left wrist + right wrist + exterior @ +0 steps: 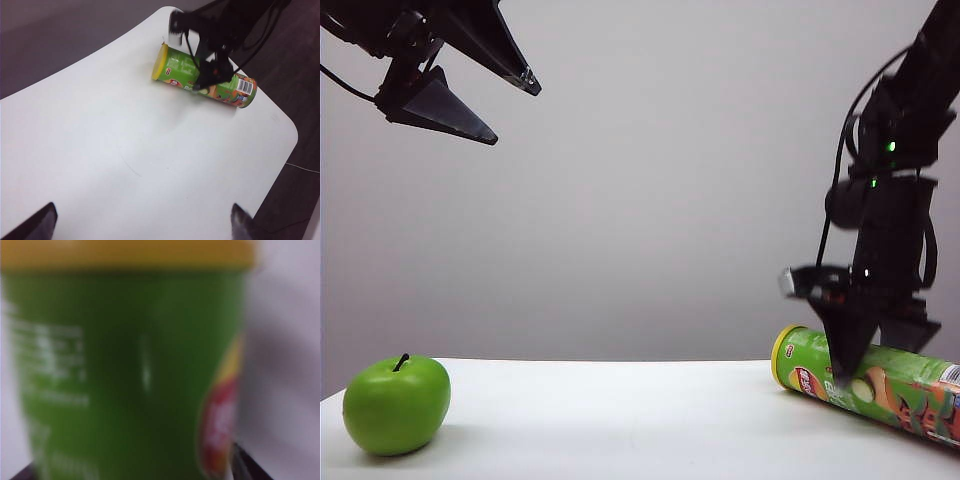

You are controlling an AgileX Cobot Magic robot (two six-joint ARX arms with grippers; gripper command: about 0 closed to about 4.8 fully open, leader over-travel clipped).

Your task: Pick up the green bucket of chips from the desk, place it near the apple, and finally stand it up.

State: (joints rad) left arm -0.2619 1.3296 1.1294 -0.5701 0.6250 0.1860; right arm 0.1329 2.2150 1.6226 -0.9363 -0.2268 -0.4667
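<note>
green bucket of chips (890, 385) lying flat near the desk's (620, 420) right edge, apple (397, 403) at the left corner. right gripper (872, 362) straddling the can, fingers apart; left gripper (510, 105) high, open. may roll off if squeezed off-centre.

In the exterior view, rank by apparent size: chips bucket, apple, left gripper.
1. Green bucket of chips, partly cut off.
2. Left gripper, open, high up.
3. Apple.
Gripper and apple look close; camera nearness makes that order unsure.

apple (397, 405) desk (620, 420) left | chips bucket (900, 385) lying right
</note>
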